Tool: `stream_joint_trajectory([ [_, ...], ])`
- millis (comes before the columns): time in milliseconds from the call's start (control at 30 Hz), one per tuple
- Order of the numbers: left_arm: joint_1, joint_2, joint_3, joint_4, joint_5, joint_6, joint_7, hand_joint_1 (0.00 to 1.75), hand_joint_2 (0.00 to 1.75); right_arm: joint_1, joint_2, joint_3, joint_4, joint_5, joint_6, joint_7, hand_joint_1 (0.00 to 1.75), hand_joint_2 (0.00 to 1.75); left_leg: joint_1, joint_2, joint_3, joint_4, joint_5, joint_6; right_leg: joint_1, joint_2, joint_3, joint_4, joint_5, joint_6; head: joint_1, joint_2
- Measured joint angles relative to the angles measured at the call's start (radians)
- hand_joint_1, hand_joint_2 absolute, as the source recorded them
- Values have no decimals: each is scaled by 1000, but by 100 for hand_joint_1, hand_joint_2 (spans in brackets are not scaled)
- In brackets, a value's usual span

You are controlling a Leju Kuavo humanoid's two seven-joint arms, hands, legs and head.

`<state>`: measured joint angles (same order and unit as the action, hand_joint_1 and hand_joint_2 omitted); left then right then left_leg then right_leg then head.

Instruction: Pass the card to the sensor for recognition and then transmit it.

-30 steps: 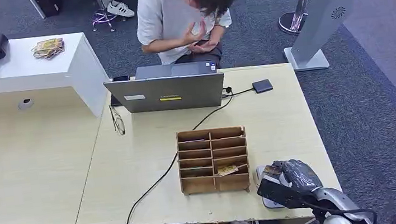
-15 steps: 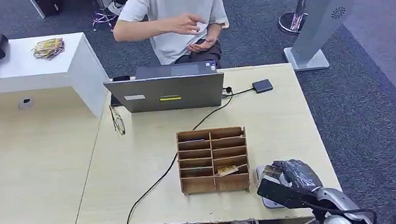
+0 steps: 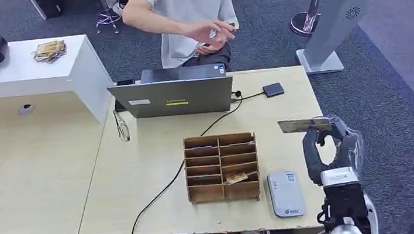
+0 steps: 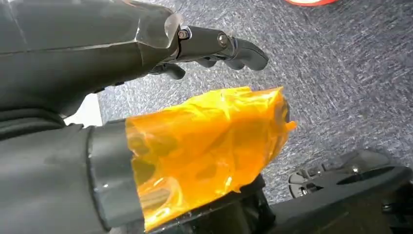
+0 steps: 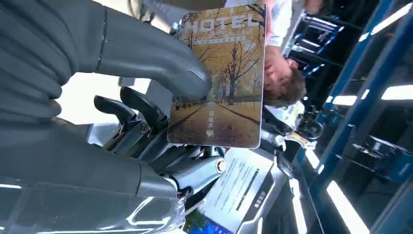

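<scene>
My right hand (image 3: 333, 147) is raised above the table's right edge and pinches a hotel card (image 3: 304, 125), held upright and pointing left. Close up, the card (image 5: 219, 78) shows autumn trees and the word HOTEL, with my thumb (image 5: 146, 53) pressing on its face. The grey-white sensor (image 3: 286, 194) lies uncovered on the table (image 3: 141, 177) near the front edge, below and left of my hand. My left hand (image 4: 160, 48) hangs over carpet with fingers stretched out, holding nothing; orange film wraps its thumb (image 4: 204, 156).
A wooden slot organizer (image 3: 222, 167) with a card (image 3: 237, 178) in one slot stands left of the sensor. Behind it are a laptop (image 3: 172, 97), a black cable (image 3: 165, 186), glasses (image 3: 122, 126) and a small black box (image 3: 274, 90). A person (image 3: 189, 7) sits beyond, hand (image 3: 207, 33) extended.
My right hand has lifted off the sensor and risen toward the far right with the card, leaving the sensor bare. The person has straightened and reached a hand out.
</scene>
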<state>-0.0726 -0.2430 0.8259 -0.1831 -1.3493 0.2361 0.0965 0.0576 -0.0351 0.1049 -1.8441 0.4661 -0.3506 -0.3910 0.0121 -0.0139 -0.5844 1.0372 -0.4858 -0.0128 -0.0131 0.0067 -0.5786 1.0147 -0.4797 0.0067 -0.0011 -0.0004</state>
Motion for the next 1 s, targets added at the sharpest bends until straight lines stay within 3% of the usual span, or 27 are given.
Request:
stream_joint_trajectory([
  [267, 0, 0, 0, 0, 3, 0, -3, 0, 0, -12, 11, 10, -41, -17, 18, 1, 175, 175, 0, 0, 0, 0, 0, 0, 0, 0, 0, 0, 0, 0, 0, 0],
  [667, 0, 0, 2, 0, 3, 0, -3, 0, 0, -44, 16, 92, -49, -17, 24, 4, 175, 175, 0, 0, 0, 0, 0, 0, 0, 0, 0, 0, 0, 0, 0, 0],
  [1000, -1, 0, 2, 0, -5, -4, -3, 0, 0, -110, 23, 170, -1, 1, 71, 81, 175, 175, 0, 0, 0, 0, 0, 0, 0, 0, 0, 0, 0, 0, 0, 0],
])
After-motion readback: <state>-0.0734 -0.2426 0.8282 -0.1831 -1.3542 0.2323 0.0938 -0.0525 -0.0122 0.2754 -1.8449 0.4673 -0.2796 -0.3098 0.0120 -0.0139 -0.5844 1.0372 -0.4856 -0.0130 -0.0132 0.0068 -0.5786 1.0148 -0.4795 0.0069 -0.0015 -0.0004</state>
